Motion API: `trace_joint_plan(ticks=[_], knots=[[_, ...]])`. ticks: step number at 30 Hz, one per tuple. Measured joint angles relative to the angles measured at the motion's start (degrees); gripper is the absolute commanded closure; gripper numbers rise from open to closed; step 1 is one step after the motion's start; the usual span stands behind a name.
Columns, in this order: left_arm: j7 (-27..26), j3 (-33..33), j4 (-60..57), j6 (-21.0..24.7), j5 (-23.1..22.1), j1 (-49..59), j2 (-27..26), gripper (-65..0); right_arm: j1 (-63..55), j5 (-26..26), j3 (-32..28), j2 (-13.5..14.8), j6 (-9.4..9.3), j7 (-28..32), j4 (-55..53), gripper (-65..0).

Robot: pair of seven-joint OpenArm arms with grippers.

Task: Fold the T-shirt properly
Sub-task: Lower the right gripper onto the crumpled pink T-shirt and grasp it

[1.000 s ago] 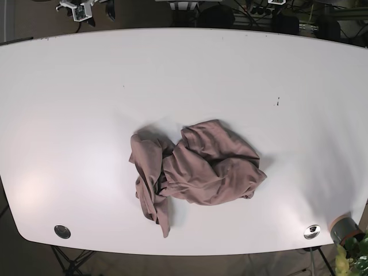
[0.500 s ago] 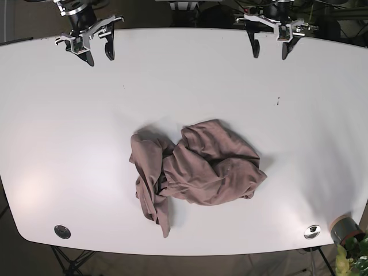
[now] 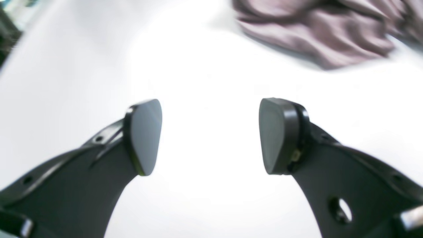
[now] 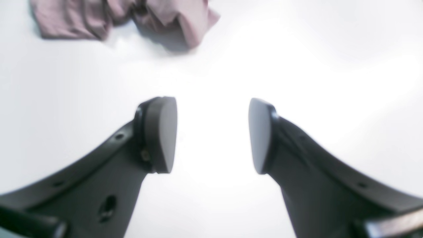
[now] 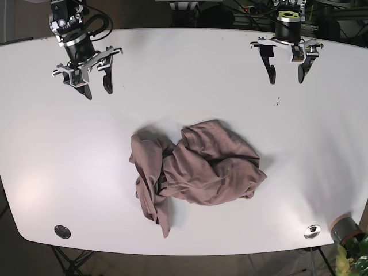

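Observation:
A mauve T-shirt (image 5: 195, 169) lies crumpled in a heap at the middle of the white table (image 5: 52, 149). Its edge shows at the top of the left wrist view (image 3: 317, 29) and the top left of the right wrist view (image 4: 122, 16). My left gripper (image 5: 286, 76) (image 3: 210, 135) hangs open over the far right of the table, well short of the shirt. My right gripper (image 5: 96, 91) (image 4: 213, 134) hangs open over the far left, also apart from the cloth. Nothing is between either pair of fingers.
Two round metal fittings (image 5: 62, 232) (image 5: 311, 232) sit near the table's front corners. A grey pot with a plant (image 5: 348, 233) stands off the front right corner. A small dark mark (image 5: 278, 102) is on the table below the left gripper.
Both arms have come in from the far edge and moved forward over the table toward the shirt. The shirt has not moved.

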Motion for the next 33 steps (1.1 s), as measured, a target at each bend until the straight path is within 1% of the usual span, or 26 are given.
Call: trace_joint_plan(ticks=[3, 4, 6, 8, 9, 10, 11, 14, 16, 17, 20, 25, 26, 27, 28, 30, 31, 33], knots=[[0.2, -0.3, -0.1, -0.2, 0.0, -2.4, 0.0, -42.5, 4.7, 0.0, -0.7, -1.1, -0.46, -3.0, -0.2, -32.8], [0.4, -0.3, -0.1, -0.3, 0.0, -3.1, 0.0, -42.4, 5.9, 0.0, -1.1, -1.5, 0.11, -4.4, -0.2, -32.8], [2.4, -0.4, -0.1, -0.3, 0.0, -4.5, 0.0, -42.2, 8.0, 0.0, -1.3, -2.1, 1.97, -5.7, -0.2, -32.8], [6.9, -0.5, -0.1, -0.2, 0.0, -5.9, 0.0, -42.2, 9.7, -0.1, -1.6, -3.1, 3.23, -6.6, -0.2, -32.8], [8.7, -0.5, -0.1, -0.2, 0.0, -6.4, -0.1, -42.2, 10.3, -0.1, -1.5, -4.0, 3.61, -7.4, -0.2, -32.8], [10.2, -0.5, -0.2, -0.2, 0.0, -7.4, 0.0, -42.2, 11.0, -0.6, -1.7, -5.0, 3.58, -8.5, -0.2, -33.0], [10.6, -0.5, -0.2, -0.2, 0.0, -8.5, 0.0, -42.2, 11.9, -0.9, -2.1, -5.7, 3.74, -9.9, -0.3, -33.0], [12.0, -1.0, -0.1, -0.5, 0.0, -11.1, 0.2, -42.4, 15.8, -0.6, -3.9, -6.7, 6.95, -13.1, -0.4, -33.1], [12.7, -2.4, -0.1, -0.7, 0.0, -11.9, 0.3, -42.4, 18.5, -0.7, -5.6, -7.2, 7.04, -15.2, -0.4, -33.3], [12.8, -3.2, -0.1, -0.1, 0.0, -11.9, 0.3, -42.5, 19.8, -0.7, -6.6, -7.3, 6.69, -16.3, -0.4, -33.3], [14.4, -4.1, -0.1, 0.0, 0.0, -12.0, 0.3, -42.5, 22.7, -0.7, -10.0, -7.2, 6.8, -18.4, -0.4, -33.5], [14.0, -4.6, -0.1, -0.8, 0.0, -12.7, 0.5, -42.6, 27.5, -0.6, -17.2, -7.1, 6.93, -19.3, -0.5, -33.5], [14.0, -5.2, -0.1, -0.8, 0.0, -12.8, 0.6, -42.6, 28.5, -0.5, -18.5, -7.1, 7.41, -19.7, -0.5, -33.5], [14.0, -5.6, -0.1, -0.3, 0.0, -12.7, 0.5, -42.6, 29.6, -0.8, -19.5, -7.1, 7.1, -20.5, -0.6, -33.5], [14.0, -5.9, -0.1, -0.1, 0.0, -12.6, 0.4, -42.6, 30.5, -0.7, -20.5, -7.3, 7.21, -20.5, -1.0, -33.5], [14.2, -6.0, -0.1, -0.1, 0.0, -12.5, 0.2, -42.6, 32.2, -0.7, -22.5, -7.6, 6.84, -20.6, -1.8, -33.5], [14.1, -6.0, -0.1, -0.1, 0.0, -12.6, 0.3, -42.6, 33.1, -0.7, -23.4, -7.6, 6.97, -20.8, -2.3, -33.5], [14.2, -5.9, -0.1, -0.3, 0.0, -12.7, 0.3, -42.6, 34.8, -0.7, -25.9, -7.6, 8.68, -20.5, -3.8, -33.5]])
